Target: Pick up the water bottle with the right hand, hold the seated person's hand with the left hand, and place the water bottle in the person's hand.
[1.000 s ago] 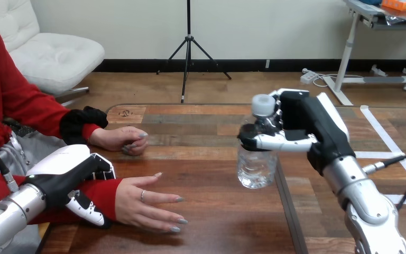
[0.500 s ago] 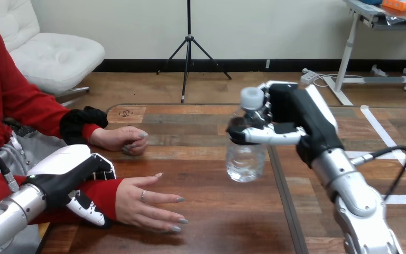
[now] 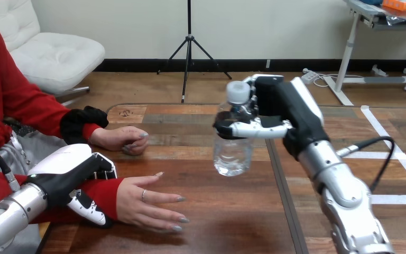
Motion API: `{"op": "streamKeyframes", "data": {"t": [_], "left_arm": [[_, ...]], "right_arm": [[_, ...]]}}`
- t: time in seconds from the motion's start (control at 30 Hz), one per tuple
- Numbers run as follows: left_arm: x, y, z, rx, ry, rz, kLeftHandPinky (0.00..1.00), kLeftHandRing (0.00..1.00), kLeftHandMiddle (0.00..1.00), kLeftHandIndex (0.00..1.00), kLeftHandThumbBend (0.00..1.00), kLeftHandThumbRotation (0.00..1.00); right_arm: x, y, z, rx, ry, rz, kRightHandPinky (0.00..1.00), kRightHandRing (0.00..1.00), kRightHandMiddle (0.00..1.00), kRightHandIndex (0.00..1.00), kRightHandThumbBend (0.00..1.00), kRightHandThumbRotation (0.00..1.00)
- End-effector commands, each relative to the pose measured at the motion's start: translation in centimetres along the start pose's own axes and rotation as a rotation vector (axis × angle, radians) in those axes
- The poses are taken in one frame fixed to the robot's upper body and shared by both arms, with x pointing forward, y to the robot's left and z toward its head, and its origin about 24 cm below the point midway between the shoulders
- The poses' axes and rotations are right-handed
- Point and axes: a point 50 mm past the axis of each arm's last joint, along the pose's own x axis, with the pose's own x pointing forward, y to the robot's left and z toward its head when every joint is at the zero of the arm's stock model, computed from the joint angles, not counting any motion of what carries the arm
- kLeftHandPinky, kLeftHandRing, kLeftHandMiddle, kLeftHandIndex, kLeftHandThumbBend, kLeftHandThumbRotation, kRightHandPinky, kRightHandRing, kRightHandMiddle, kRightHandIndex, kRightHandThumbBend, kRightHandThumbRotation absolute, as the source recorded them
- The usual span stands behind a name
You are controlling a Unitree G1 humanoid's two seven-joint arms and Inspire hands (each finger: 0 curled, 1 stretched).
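right hand [image 3: 281, 112] clasping water bottle [image 3: 232, 154] above table [image 3: 227, 217], left hand [image 3: 70, 180] wrapped round person's wrist [image 3: 105, 193]

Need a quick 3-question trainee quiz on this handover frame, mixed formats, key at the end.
1. True or false: the water bottle lies in the person's open hand.
2. The left hand is curled round: A the bottle, B the person's wrist, C nothing.
3. Which hand grips the bottle?
Key: 1 false, that hand is empty. 2 B. 3 the right hand.
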Motion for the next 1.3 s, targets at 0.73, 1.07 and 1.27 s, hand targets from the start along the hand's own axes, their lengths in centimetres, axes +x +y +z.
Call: {"op": "streamKeyframes", "data": {"t": [0.73, 1.07, 1.27], "left_arm": [[2.0, 3.5, 4.5, 0.013, -0.28, 0.204, 0.32, 0.36, 0.43, 0.42, 0.84, 0.0], [1.9, 3.9, 5.0, 0.012, -0.326, 0.237, 0.32, 0.36, 0.42, 0.42, 0.83, 0.0], [1.9, 4.0, 5.3, 0.016, -0.343, 0.25, 0.32, 0.36, 0.42, 0.42, 0.82, 0.0]], "right_arm": [[3.1, 1.9, 2.6, 0.0, -0.135, 0.049, 0.23, 0.29, 0.4, 0.42, 0.9, 0.0], [3.3, 2.6, 2.4, 0.005, -0.121, 0.074, 0.23, 0.29, 0.4, 0.42, 0.89, 0.0], [3.2, 3.0, 2.3, 0.013, -0.115, 0.093, 0.24, 0.3, 0.4, 0.42, 0.89, 0.0]]}}
